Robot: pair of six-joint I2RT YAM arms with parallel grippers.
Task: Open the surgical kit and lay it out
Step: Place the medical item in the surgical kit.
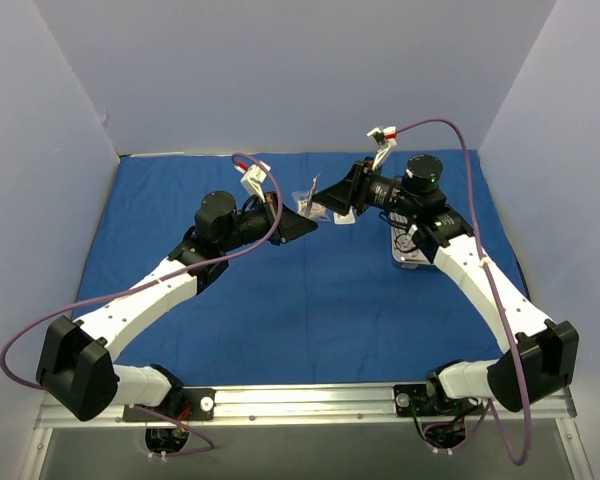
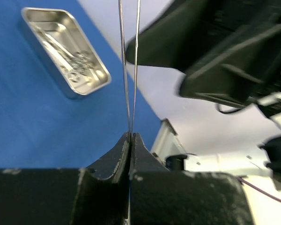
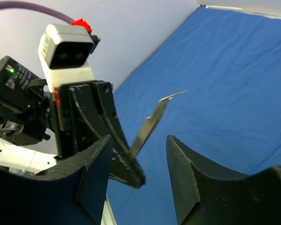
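**Tweezers changing hands:** A pair of steel tweezers [image 3: 151,121] from the surgical kit is hanging in the air above the middle of the bench, toward its far edge. We are reading this as a hand-over between two arms.

The left arm's fingers [image 2: 113,157] are pressed fully together on the butt end of the tweezers, and the two thin prongs are pointing away from them. The right arm's fingers [image 3: 193,180] are partly open and holding nothing. From the right wrist the prongs are showing in the gap between them, though we cannot tell whether they have reached that gap.

Close by the meeting point, a clear packet [image 1: 308,207] is lying on the royal-blue cloth wrap [image 1: 310,320]. The cloth is spread flat from the far edge almost to the near one. The steel tray [image 2: 41,20] is sitting on it toward the right edge, partly under the right arm, with scissor-like instruments [image 2: 77,65] lying inside.

To pass the tweezers cleanly, we are judging that the right fingers should settle squarely over the flat sides, partway down the prongs, not at the springy tip. They should close firmly before the left fingers let go. Thin polished steel is likely to slip or twist in a shallow pinch, and an early release would probably drop it beside the packet instead of in a tidy place on the cloth.
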